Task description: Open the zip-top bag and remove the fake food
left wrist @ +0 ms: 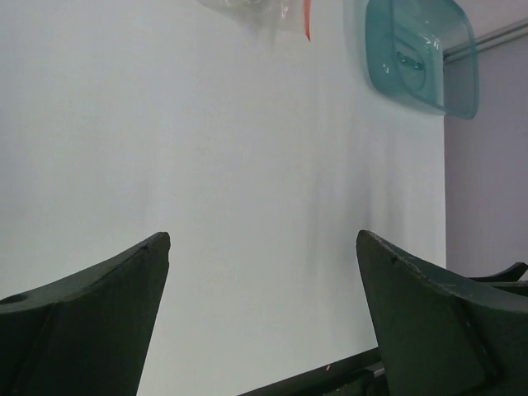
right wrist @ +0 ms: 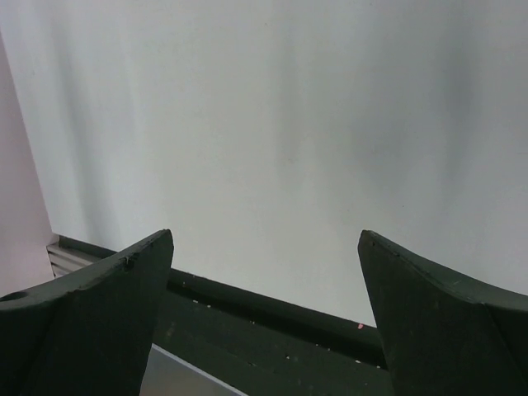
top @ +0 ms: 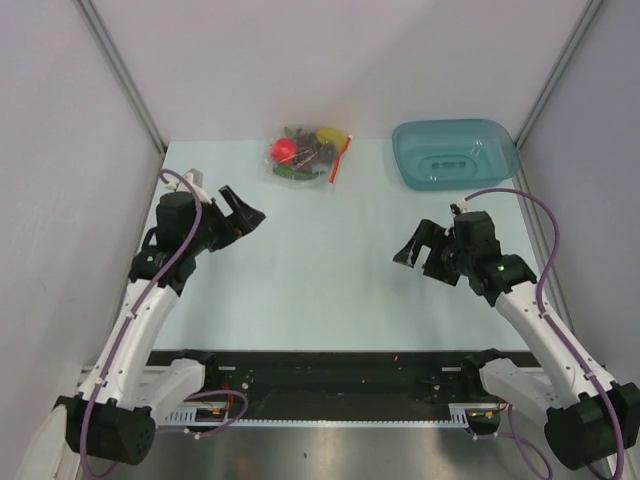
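The left gripper (top: 243, 212) has its fingers spread wide and holds nothing, over the left side of the table (top: 330, 270). The right gripper (top: 417, 252) is just as wide and empty, over the right side. The bag (top: 338, 162) lies at the far edge with the fake food (top: 285, 151) inside. A teal tray (top: 500, 150) sits apart from it, in the far right corner.
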